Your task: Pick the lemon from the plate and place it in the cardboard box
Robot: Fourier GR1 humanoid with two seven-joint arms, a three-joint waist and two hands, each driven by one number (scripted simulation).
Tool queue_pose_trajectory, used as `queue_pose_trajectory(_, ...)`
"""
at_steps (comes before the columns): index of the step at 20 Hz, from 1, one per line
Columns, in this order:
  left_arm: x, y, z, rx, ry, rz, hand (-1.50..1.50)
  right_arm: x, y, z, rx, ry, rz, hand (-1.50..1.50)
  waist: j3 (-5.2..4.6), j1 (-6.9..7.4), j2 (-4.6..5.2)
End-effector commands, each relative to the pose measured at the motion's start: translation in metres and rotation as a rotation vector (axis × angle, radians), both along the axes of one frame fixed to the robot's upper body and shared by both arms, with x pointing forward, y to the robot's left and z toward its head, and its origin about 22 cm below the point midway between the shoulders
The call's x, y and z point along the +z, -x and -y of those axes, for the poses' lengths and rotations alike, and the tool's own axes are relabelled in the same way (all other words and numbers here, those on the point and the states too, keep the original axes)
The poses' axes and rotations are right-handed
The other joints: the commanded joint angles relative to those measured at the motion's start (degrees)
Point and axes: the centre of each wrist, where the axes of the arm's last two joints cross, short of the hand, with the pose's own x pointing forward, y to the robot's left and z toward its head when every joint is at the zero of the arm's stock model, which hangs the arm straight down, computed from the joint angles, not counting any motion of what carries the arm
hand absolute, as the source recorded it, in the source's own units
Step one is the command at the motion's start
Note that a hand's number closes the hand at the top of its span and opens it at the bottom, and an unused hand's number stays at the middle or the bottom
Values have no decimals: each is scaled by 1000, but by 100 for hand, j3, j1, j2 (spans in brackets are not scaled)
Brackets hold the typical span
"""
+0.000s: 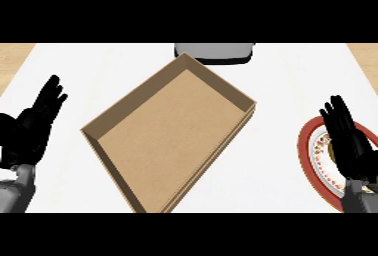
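A shallow cardboard box [171, 134] lies turned like a diamond in the middle of the white counter, with nothing inside it. At the right edge sits a red-rimmed plate [308, 161] with a patterned white centre. My right hand [350, 140] hovers over the plate with straight fingers pointing away from me, and it covers most of the plate's middle. The lemon is hidden; I cannot see it. My left hand [31, 125] rests open at the left edge, fingers up, well away from the box.
A grey appliance [215, 51] stands at the counter's far edge, just behind the box's top corner. Wooden surface shows at the far left [13, 62] and far right corners beyond the white counter.
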Motion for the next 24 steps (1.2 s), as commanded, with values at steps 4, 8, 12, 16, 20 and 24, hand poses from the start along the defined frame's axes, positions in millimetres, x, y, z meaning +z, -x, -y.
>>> queue_pose_trajectory(4,-17,10,-44,136,-193,-27,0,22,12,88,72,-116,154,-150,61,-41,60)
queue_pose_trajectory(8,-26,14,-47,151,-215,-78,0,86,19,119,211,628,64,-150,-31,-8,119)
queue_pose_trajectory(12,-56,25,-53,181,-249,-96,0,-34,78,131,124,209,161,-150,79,-63,93)
queue_pose_trajectory(16,-49,19,-54,143,-255,-96,0,-39,83,165,168,86,300,-150,85,34,89)
queue_pose_trajectory(20,-50,13,-72,150,-238,-98,0,-35,77,183,212,327,301,-150,72,56,96)
queue_pose_trajectory(24,-55,9,-41,144,-229,-89,0,9,73,214,300,636,154,-150,76,108,100)
